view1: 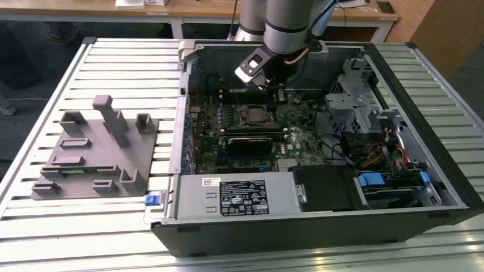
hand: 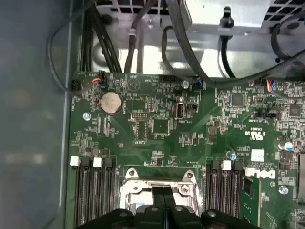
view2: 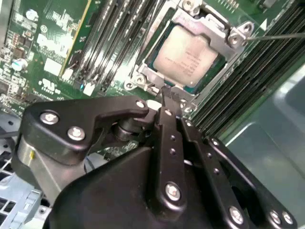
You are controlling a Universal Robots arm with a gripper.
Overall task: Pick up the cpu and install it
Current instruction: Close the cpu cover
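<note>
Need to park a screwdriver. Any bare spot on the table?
Bare table slats behind the grey fixture and in front of it, up to the table's edges. Inside the computer case it's crowded: board, cables, arm.

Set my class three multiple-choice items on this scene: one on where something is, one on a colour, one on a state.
1. Where is the cpu? A on the slatted table; B in the socket on the motherboard; C atop the power supply.
2. What colour is the fixture beside the computer case? A red; B yellow; C grey.
3. How is the hand? A shut, holding nothing; B open wide; C shut on a cable.

Answers:
1 B: the pale chip lies inside the socket's metal frame in the second wrist view.
2 C: it shows grey in the exterior view.
3 A: its fingers meet with nothing between them in both wrist views.
</note>
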